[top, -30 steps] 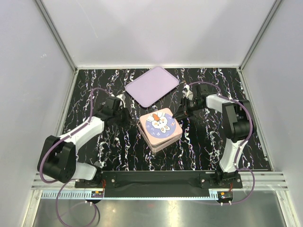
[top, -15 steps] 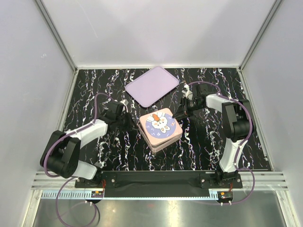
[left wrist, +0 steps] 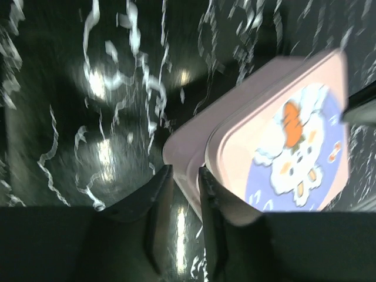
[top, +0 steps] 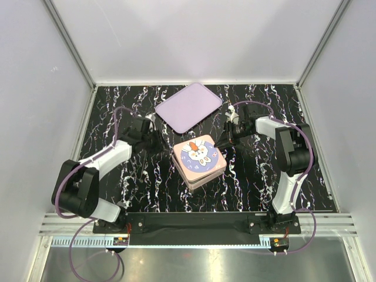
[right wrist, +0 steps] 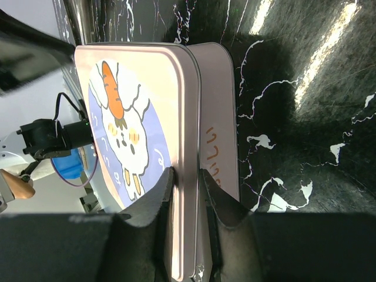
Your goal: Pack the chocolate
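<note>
Item: chocolate, none visible; presumably inside pink tin, table centre. Likely light, small, easily smeared; pinch pieces gently across sides. Right gripper: clamped on bunny lid rim. Left gripper: at tin corner, grip cannot be told.

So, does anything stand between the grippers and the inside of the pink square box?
Yes: the pink square lid with the bunny picture lies on the pink box, covering its inside. The right gripper has the lid's edge between its fingers. No chocolate shows in any view.
</note>
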Controlling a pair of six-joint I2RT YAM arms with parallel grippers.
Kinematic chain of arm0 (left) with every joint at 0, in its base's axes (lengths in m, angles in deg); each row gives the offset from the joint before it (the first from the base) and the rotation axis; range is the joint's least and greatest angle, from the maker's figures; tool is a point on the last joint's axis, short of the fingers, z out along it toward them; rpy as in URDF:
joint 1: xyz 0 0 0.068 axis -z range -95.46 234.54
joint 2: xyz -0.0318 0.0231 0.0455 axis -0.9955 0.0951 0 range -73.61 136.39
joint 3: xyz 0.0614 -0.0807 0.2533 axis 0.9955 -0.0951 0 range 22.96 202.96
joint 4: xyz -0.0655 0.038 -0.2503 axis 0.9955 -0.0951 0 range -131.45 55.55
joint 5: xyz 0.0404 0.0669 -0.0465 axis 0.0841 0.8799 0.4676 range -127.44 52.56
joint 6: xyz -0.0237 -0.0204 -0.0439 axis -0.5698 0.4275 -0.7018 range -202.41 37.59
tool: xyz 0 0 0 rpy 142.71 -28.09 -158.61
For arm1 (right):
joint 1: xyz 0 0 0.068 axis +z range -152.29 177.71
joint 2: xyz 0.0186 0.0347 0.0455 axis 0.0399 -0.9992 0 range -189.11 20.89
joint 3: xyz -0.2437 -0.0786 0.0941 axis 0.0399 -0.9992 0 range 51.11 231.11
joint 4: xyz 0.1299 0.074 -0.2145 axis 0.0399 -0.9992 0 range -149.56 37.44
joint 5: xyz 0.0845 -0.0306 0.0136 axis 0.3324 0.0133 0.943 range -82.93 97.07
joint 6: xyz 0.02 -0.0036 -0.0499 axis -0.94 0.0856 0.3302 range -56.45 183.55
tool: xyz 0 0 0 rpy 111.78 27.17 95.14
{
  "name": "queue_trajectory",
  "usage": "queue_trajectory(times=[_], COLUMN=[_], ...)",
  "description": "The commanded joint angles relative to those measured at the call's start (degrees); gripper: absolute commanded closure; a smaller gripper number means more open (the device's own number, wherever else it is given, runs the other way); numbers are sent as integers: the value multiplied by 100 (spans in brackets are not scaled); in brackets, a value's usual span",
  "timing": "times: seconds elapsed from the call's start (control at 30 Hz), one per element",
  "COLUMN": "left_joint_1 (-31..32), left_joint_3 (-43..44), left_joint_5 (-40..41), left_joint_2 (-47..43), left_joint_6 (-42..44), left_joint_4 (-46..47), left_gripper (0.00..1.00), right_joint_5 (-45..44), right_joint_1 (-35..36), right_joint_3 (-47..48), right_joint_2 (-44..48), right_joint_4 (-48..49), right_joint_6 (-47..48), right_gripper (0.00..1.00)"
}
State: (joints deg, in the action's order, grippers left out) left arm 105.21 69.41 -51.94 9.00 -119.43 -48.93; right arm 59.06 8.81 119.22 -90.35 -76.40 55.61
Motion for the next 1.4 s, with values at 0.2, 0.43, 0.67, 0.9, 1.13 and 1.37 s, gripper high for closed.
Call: queue_trajectory(times=[0.2, 0.43, 0.67, 0.9, 1.13, 1.37], left_joint_1=[-151, -89, 16, 113, 157, 192], left_joint_3=[1681, 1990, 2465, 2263, 2166, 2148], left_joint_5=[-614, -1179, -729, -730, -677, -615], left_joint_2=[896, 1608, 2145, 1865, 1653, 1513], left_joint_6=[1011, 1223, 1276, 1284, 1293, 1293], left_joint_4=[-2, 148, -310, -222, -362, -477], left_gripper=[57, 55, 60, 63, 64, 64], right_joint_5=[-382, -391, -400, -479, -462, -426], right_joint_1=[60, 60, 60, 60, 68, 86], right_joint_3=[35, 26, 35, 88, 123, 123], right_joint_2=[67, 103, 164, 199, 217, 340], right_joint_4=[-77, -69, -104, -192, -218, -157], right_joint_6=[337, 337, 346, 373, 338, 258], right_gripper=[82, 82, 81, 75, 71, 66])
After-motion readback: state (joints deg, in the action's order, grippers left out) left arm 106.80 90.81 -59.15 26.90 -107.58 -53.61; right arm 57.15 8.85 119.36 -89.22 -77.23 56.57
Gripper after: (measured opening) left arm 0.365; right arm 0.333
